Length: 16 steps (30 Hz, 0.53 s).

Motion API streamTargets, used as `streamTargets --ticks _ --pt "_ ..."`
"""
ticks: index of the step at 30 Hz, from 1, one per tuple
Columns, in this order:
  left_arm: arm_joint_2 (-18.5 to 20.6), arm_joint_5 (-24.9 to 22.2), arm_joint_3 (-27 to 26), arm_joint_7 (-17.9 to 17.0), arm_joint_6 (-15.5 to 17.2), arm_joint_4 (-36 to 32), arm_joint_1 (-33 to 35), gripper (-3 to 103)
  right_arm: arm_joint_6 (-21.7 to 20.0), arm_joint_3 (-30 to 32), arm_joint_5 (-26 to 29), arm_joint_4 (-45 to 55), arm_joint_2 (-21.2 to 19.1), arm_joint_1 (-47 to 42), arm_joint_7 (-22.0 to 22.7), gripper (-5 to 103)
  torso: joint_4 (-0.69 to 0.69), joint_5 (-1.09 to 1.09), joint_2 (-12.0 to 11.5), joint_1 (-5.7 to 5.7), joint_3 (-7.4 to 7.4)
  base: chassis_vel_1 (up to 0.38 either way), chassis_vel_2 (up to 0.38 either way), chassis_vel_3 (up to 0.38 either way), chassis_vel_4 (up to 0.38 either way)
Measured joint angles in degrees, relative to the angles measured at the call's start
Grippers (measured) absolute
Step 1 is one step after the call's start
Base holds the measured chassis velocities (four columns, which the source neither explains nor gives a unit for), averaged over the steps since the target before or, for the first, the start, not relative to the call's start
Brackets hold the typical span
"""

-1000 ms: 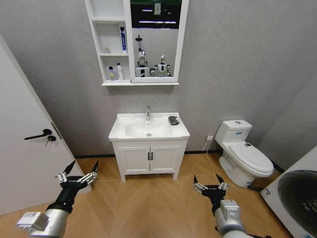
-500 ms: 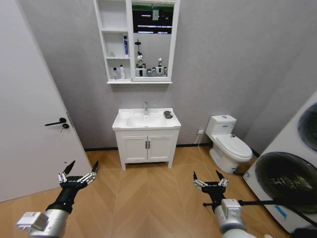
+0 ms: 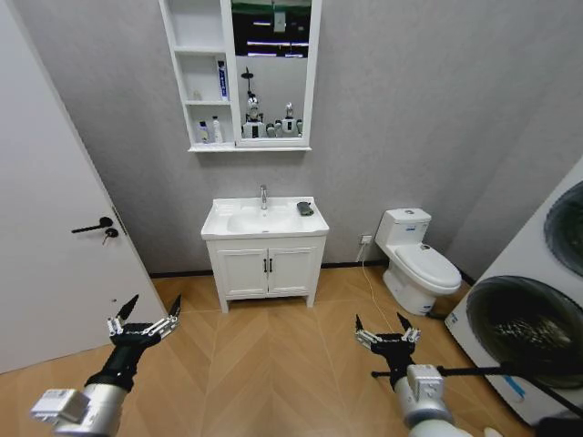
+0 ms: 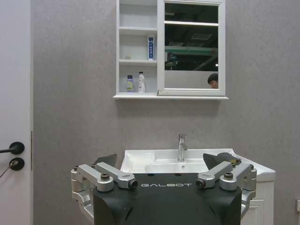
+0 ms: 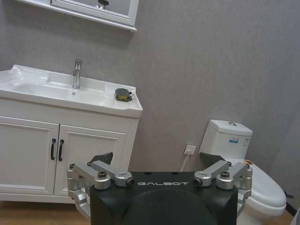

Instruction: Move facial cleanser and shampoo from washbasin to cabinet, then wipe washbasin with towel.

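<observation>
The white washbasin [image 3: 239,221] [image 4: 140,161] [image 5: 42,89] stands on its vanity against the far wall. The dark towel [image 3: 305,208] [image 5: 123,94] lies on its right rim. Above hangs the cabinet [image 3: 202,73] [image 4: 137,47] beside a mirror. Its lowest shelf holds two small bottles [image 3: 210,131] [image 4: 135,83], and a blue-and-white tube [image 3: 221,79] [image 4: 150,48] stands one shelf up. Which is the facial cleanser or shampoo I cannot tell. My left gripper [image 3: 143,323] [image 4: 160,160] and right gripper [image 3: 387,335] [image 5: 157,158] hang open and empty, well above the floor, far short of the vanity.
A white door [image 3: 55,228] with a black handle stands at the left. A toilet [image 3: 414,264] [image 5: 243,154] sits right of the vanity, and a washing machine [image 3: 537,319] fills the right edge. Open wooden floor [image 3: 264,364] lies between me and the vanity.
The whole picture has shifted: the camera now sits farther from the vanity, so the washbasin looks smaller and more of the washing machine has come into view. Both grippers keep the same open pose.
</observation>
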Motion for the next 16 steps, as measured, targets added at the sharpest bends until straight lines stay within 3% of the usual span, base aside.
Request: streamTargets --ticks 16 --pt "0.0 0.0 0.0 0.0 0.0 0.0 0.0 100 -0.05 0.0 0.02 0.0 0.0 0.0 0.02 100 0.0 -0.01 0.0 0.01 0.0 0.0 0.0 0.0 0.0"
